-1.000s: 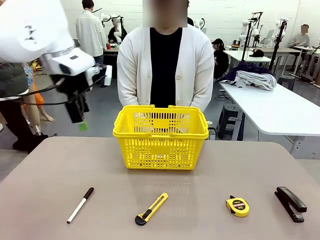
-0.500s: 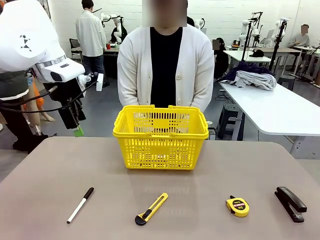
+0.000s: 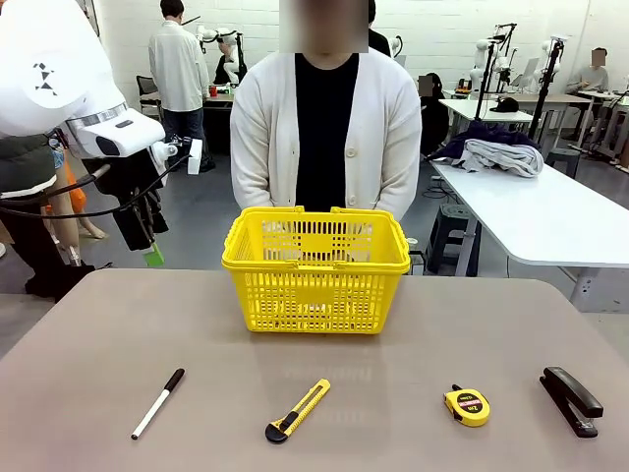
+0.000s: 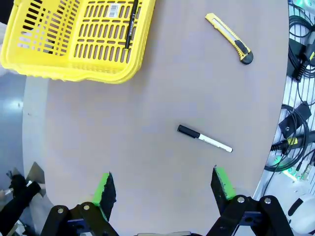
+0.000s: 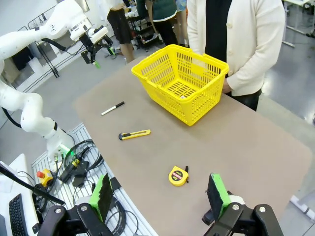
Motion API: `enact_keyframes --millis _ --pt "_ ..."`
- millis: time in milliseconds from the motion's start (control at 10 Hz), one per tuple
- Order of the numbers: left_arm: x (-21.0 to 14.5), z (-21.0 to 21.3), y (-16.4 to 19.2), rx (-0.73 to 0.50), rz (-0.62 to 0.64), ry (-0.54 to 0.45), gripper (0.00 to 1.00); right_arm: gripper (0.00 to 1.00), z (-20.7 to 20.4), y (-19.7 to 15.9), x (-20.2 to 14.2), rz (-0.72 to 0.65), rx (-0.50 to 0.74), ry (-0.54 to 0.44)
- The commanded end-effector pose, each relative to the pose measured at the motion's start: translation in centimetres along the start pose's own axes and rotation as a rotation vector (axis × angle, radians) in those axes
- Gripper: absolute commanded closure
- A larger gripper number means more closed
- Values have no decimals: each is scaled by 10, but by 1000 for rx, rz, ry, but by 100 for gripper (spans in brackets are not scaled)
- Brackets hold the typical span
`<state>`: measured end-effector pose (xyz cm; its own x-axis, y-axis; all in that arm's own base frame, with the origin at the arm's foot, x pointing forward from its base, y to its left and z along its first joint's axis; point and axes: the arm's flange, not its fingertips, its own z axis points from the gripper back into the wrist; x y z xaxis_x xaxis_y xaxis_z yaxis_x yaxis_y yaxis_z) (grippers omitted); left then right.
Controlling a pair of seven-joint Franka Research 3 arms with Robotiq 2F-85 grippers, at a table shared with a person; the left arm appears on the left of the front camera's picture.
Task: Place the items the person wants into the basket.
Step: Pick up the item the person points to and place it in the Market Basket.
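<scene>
Front view: the left gripper point(image 3: 147, 248) has drawn back toward the left over the last second and now barely drifts. It hangs above the table's far left corner, well apart from the basket point(image 3: 314, 270) — I read that as a retreat after a drop-off, not a new reach. The person point(image 3: 324, 138) stands behind the basket, arms lowered. On the grey-brown table point(image 3: 393, 354) the near row is unmoved: marker point(image 3: 157, 403), utility knife point(image 3: 297, 410), tape measure point(image 3: 467, 405), stapler point(image 3: 571, 400). Left wrist view: the fingers are spread wide with nothing between them. A slim black pen point(image 4: 131, 24) lies on the basket floor — one item done, by my judgement, with tape measure and stapler left to fetch. Cables point(image 4: 295, 123) trail beyond the table edge. Right wrist view: the right gripper point(image 5: 160, 194) is likewise released and empty, high over the near edge, with the tape measure on the table below, between its fingers in the picture. The surface is matte and flat. The room is a busy lab: a white table point(image 3: 550, 221) to the right carries a heap of clothing point(image 3: 496, 152), with other benches farther back.
</scene>
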<state>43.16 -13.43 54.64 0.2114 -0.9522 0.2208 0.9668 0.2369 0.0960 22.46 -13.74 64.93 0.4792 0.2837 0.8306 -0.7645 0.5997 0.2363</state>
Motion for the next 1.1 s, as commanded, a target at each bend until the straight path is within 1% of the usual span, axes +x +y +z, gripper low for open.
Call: enact_keyframes --millis 0,100,200,300,400,500,600,700,800,900,1000 --pt "0 0 0 1 0 0 0 0 0 0 2 12 22 -22" --pt "-29 21 -5 -30 -17 -167 0 0 0 0 2 12 22 -22" --pt "-80 54 -7 -56 -7 -354 0 0 0 0 2 12 22 -22" --pt "-124 79 -8 -66 9 -477 0 0 0 0 2 12 22 -22" --pt "-162 97 -16 -59 38 -553 0 0 0 0 2 12 22 -22" --pt "-193 108 -29 -27 55 -593 0 0 0 0 2 12 22 -22" --pt "-223 111 -44 7 97 -593 0 0 0 0 2 12 22 -22" --pt "-244 116 -56 27 134 -592 0 0 0 0 2 12 22 -22" --pt "-259 124 -71 76 175 -571 0 0 0 0 2 12 22 -22" --pt "-266 130 -88 148 240 -510 0 0 0 0 2 12 22 -22" --pt "-269 133 -102 175 254 -481 0 0 0 0 2 12 22 -22"
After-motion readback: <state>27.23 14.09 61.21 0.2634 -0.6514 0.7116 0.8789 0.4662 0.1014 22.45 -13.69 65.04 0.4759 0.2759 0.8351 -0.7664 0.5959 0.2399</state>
